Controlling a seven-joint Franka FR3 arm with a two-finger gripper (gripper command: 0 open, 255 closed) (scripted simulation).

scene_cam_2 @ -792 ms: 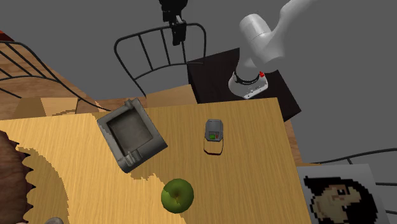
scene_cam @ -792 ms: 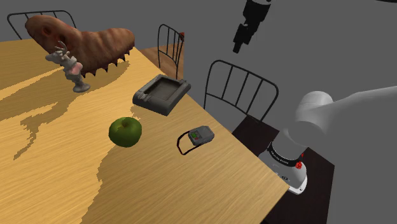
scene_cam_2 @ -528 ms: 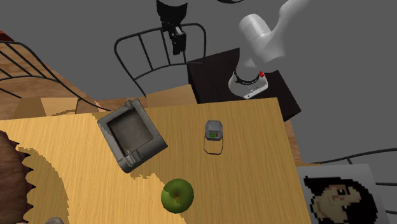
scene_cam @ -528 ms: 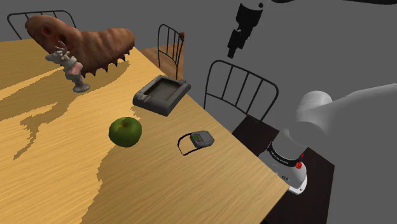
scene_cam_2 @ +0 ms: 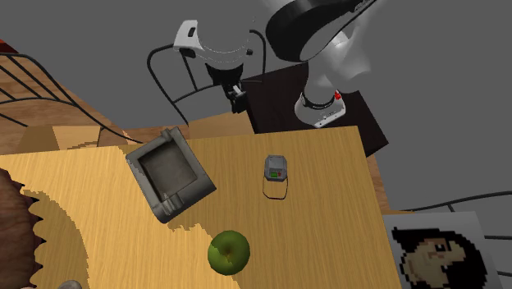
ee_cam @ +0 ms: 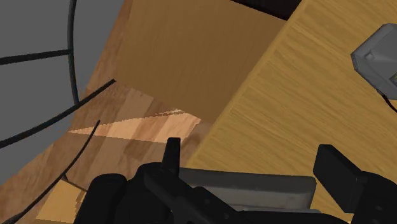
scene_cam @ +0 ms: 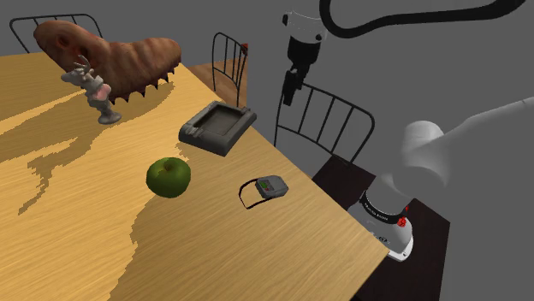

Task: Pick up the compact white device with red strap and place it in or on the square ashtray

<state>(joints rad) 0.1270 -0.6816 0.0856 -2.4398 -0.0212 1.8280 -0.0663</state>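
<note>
End effector (scene_cam: 291, 86) raised high beside the light wooden desk (scene_cam: 86, 231), fingers spread and holding nothing.
We see the compact grey device with a green screen and dark strap loop (scene_cam: 271, 185) lying flat on the desk near the edge closest to the robot's stand, well apart from the end effector. We see the square dark grey ashtray (scene_cam: 217, 126) farther along that edge, and a green apple (scene_cam: 168, 176) near both, toward the shoulder view's left.

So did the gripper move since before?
Yes. In the shoulder view the gripper came down and left, closer to the grey ashtray.
</note>
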